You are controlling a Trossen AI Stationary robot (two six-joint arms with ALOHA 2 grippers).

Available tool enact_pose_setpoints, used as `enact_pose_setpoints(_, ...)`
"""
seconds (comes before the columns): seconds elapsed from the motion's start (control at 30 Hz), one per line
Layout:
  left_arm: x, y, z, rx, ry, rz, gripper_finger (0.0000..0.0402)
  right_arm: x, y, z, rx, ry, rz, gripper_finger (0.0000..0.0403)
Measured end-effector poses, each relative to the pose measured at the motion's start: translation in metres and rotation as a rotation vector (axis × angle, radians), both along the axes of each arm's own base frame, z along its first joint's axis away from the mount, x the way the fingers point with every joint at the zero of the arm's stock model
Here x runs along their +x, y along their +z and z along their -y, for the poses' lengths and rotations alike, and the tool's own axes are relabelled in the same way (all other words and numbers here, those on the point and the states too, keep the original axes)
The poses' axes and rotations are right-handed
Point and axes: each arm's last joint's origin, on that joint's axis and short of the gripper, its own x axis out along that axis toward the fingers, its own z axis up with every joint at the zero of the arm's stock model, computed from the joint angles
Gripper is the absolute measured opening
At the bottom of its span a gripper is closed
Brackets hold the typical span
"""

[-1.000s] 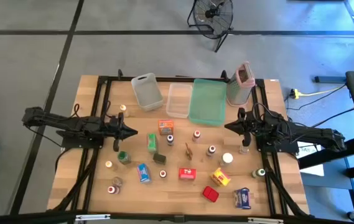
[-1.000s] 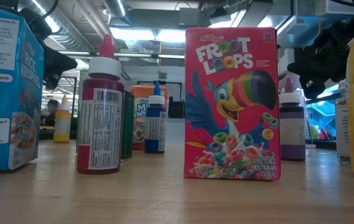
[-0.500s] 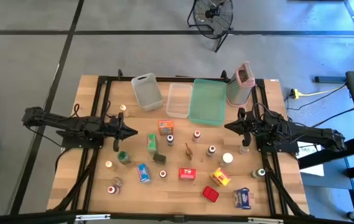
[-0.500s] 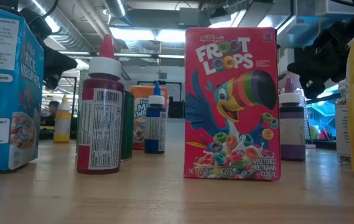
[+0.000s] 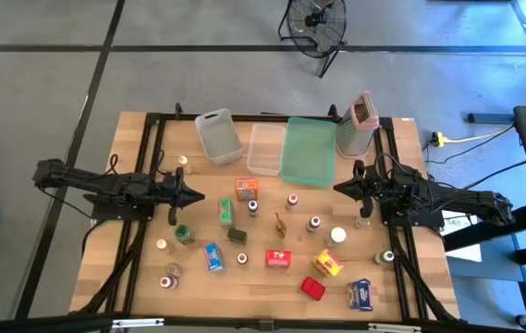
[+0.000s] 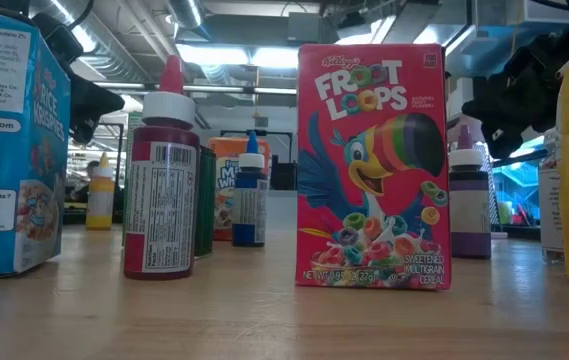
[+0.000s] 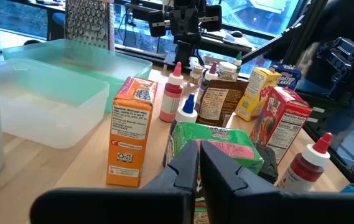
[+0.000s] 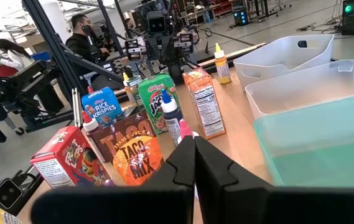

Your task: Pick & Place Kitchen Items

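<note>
The kitchen items stand scattered over the middle and near part of the wooden table (image 5: 142,277). Among them are an orange box (image 5: 245,188), a green box (image 5: 226,211), a red cereal box (image 5: 278,258), a yellow box (image 5: 328,265), a blue box (image 5: 214,256) and small capped bottles such as one (image 5: 292,200). My left gripper (image 5: 201,198) hovers shut at the table's left, pointing toward the items. My right gripper (image 5: 336,188) hovers shut at the right, facing it. Neither touches anything. In the wrist views the left gripper's fingers (image 7: 186,163) and the right gripper's fingers (image 8: 185,160) lie together.
Along the far edge stand two clear bins (image 5: 218,136) (image 5: 265,148), a teal tray (image 5: 307,151) and a tall grey container with a pink rim (image 5: 358,125). A black frame (image 5: 152,148) runs round the table. People stand in the room beyond the table (image 8: 83,40).
</note>
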Motion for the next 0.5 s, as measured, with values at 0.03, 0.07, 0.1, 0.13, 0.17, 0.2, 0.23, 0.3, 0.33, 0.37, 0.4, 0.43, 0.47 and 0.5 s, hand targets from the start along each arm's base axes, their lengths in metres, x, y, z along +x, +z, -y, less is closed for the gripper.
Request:
enact_pose_setpoints(0.03,0.0000,-0.0001,0.0000,0.000,0.000,0.000,0.0012,0.0000,0.0001,0.0000,0.000,0.000,0.000,0.0003)
enact_pose_setpoints(0.07,0.0000,-0.0001,0.0000,0.000,0.000,0.000,0.0013,0.0000,0.0001,0.0000,0.000,0.000,0.000,0.0003)
enact_pose_setpoints(0.1,0.0000,0.0000,0.0000,0.000,0.000,0.000,0.0013,0.0000,0.0000,0.0000,0.000,0.000,0.000,0.0003)
enact_pose_setpoints(0.13,0.0000,-0.0001,0.0000,0.000,0.000,0.000,0.0013,0.0000,0.0000,0.0000,0.000,0.000,0.000,0.0003)
enact_pose_setpoints(0.17,0.0000,0.0000,0.0000,0.000,0.000,0.000,0.0012,0.0000,0.0000,0.0000,0.000,0.000,0.000,0.0003)
enact_pose_setpoints(0.2,0.0000,-0.0001,0.0000,0.000,0.000,0.000,0.0011,0.0000,0.0000,0.0000,0.000,0.000,0.000,0.0003)
enact_pose_setpoints(0.23,0.0000,-0.0001,0.0000,0.000,0.000,0.000,0.0011,0.0000,0.0000,0.0000,0.000,0.000,0.000,0.0003)
enact_pose_setpoints(0.3,0.0000,-0.0001,0.0000,0.000,0.000,0.000,0.0010,0.0000,0.0000,0.0000,0.000,0.000,0.000,0.0003)
enact_pose_setpoints(0.33,0.0000,0.0000,0.0000,0.000,0.000,0.000,0.0010,0.0000,0.0000,0.0000,0.000,0.000,0.000,0.0003)
enact_pose_setpoints(0.37,0.0000,0.0000,0.0000,0.000,0.000,0.000,0.0011,0.0000,0.0000,0.0000,0.000,0.000,0.000,0.0003)
enact_pose_setpoints(0.4,0.0000,-0.0001,0.0000,0.000,0.000,0.000,0.0012,0.0000,0.0001,0.0000,0.000,0.000,0.000,0.0003)
enact_pose_setpoints(0.43,0.0000,0.0000,0.0000,0.000,0.000,0.000,0.0013,0.0000,0.0001,0.0000,0.000,0.000,0.000,0.0003)
enact_pose_setpoints(0.47,0.0000,0.0000,0.0000,0.000,0.000,0.000,0.0013,0.0000,0.0001,0.0000,0.000,0.000,0.000,0.0003)
enact_pose_setpoints(0.5,0.0000,-0.0001,0.0000,0.000,0.000,0.000,0.0013,0.0000,0.0001,0.0000,0.000,0.000,0.000,0.0003)
